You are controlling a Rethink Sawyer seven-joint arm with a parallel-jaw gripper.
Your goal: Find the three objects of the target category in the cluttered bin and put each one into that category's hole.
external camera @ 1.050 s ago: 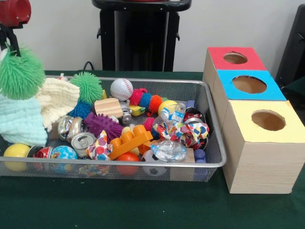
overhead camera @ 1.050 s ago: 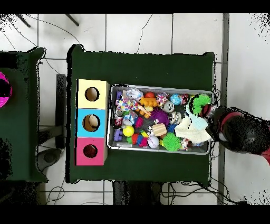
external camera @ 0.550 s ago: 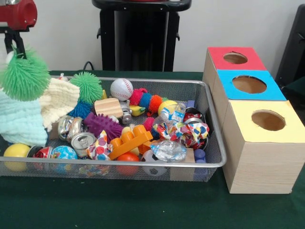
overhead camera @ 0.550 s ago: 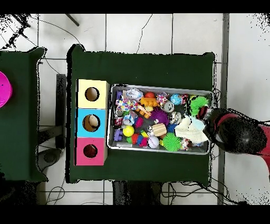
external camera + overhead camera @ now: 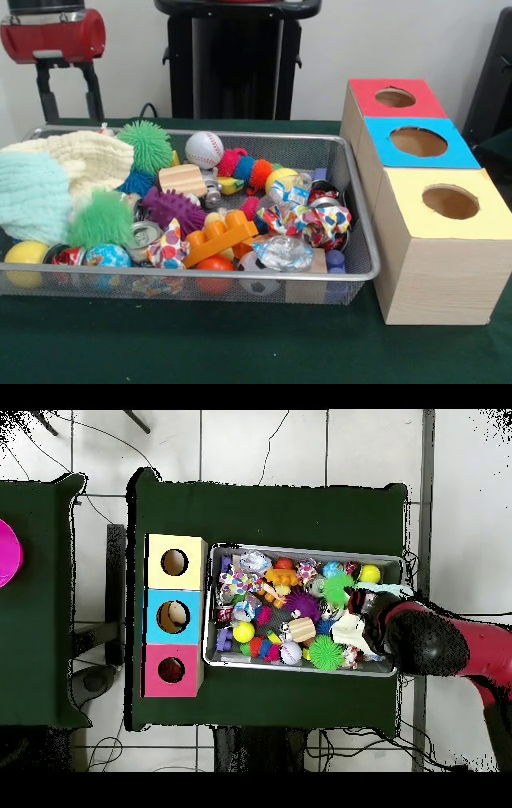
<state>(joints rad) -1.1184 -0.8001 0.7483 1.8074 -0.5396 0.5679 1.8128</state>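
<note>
Raised above the left end of the bin in my front view, the gripper (image 5: 70, 92) shows two dark fingers hanging well apart beneath the red arm (image 5: 52, 34), with nothing between them. From overhead I only see the bulky arm head (image 5: 425, 646) covering that end of the bin, so the fingers themselves are hidden there.

A green spiky ball (image 5: 100, 218) lies in the wire mesh bin (image 5: 362, 232), resting against the pale mint knitted cloth (image 5: 30, 196) and partly over a crushed can (image 5: 146, 235). A second green spiky ball (image 5: 149, 143) sits further back, beside the cream knitted cloth (image 5: 84, 160) and near the baseball (image 5: 204, 149). I also see a purple spiky ball (image 5: 172, 208), an orange plastic block (image 5: 218, 234), a wooden block (image 5: 183, 179), a yellow ball (image 5: 26, 253) in the near left corner and a small globe ball (image 5: 107, 257).

To the right of the bin stand three wooden boxes in a row, each with a round hole on top: the red-topped box (image 5: 394, 98) furthest back, the blue-topped box (image 5: 418, 142) in the middle, the yellow-topped box (image 5: 448, 204) nearest me. The bin touches or nearly touches the boxes; I cannot tell which.
</note>
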